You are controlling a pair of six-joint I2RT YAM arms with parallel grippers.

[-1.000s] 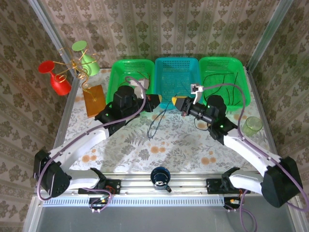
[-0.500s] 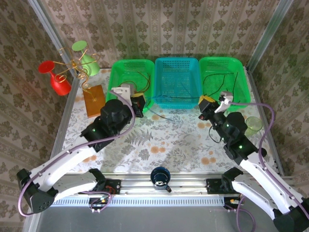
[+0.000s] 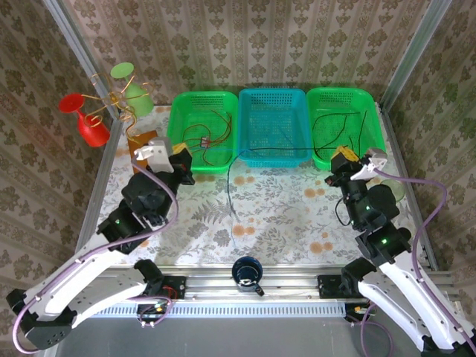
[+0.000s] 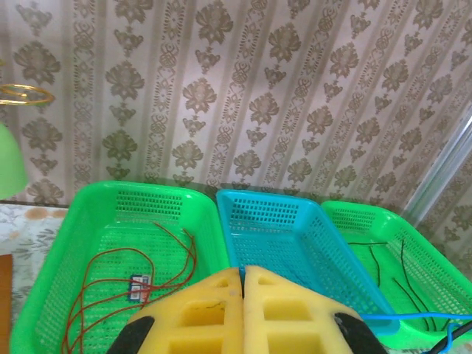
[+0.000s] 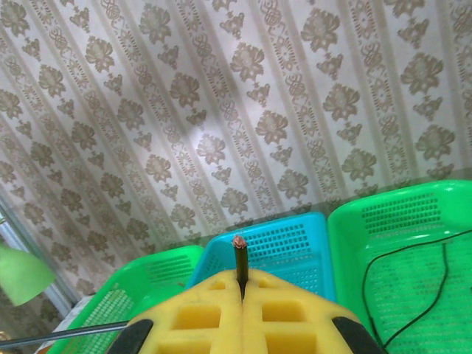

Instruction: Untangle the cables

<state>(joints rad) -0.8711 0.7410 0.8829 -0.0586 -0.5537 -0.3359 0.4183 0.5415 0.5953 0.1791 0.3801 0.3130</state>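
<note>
My right gripper (image 3: 336, 157) (image 5: 241, 279) is shut on the end of a black cable (image 3: 229, 190), whose copper tip (image 5: 240, 242) pokes out above the yellow pads. From there the cable runs left along the front of the baskets, and a blue cable drops in a loop onto the table. My left gripper (image 3: 184, 160) (image 4: 242, 273) is shut, left of that cable, with nothing seen held. The blue cable (image 4: 442, 322) passes to its lower right. A red cable (image 3: 204, 137) (image 4: 110, 280) lies in the left green basket (image 3: 178, 119). A black cable (image 3: 342, 123) (image 5: 435, 287) lies in the right green basket (image 3: 375, 123).
The blue basket (image 3: 271, 100) stands between the green ones. A gold wire stand (image 3: 111, 100) with red and green cups and an orange block (image 3: 141, 156) are at the back left. A pale green cup (image 3: 396, 190) sits at the right and a dark cup (image 3: 246, 271) at the near rail.
Both arms have swung outward from the middle. The right gripper has drawn the black cable to the right along the baskets. The left gripper has moved left, apart from it.
</note>
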